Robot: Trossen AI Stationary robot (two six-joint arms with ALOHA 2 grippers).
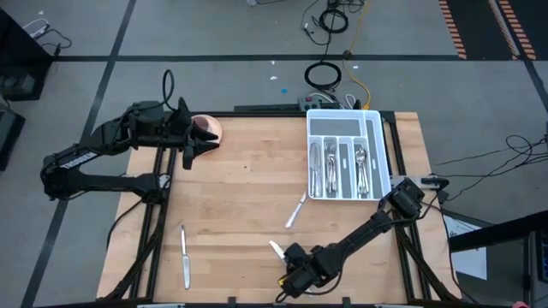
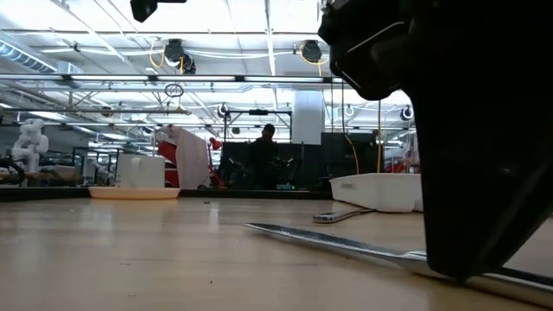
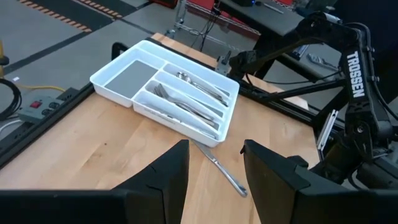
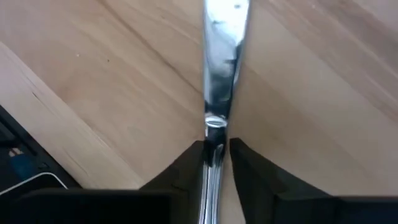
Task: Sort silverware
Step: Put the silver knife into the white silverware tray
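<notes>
Bright, even overhead light falls on my table (image 1: 248, 171), with only soft shadows under my arms. Ceiling lamps (image 2: 259, 17) glare across the low view's top. Close up, the knife (image 4: 221, 68) blurs, its blade glinting.

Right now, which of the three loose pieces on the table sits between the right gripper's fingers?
The knife at the near edge: the right gripper straddles its handle. The piece beside the tray and the knife at left lie untouched.
</notes>
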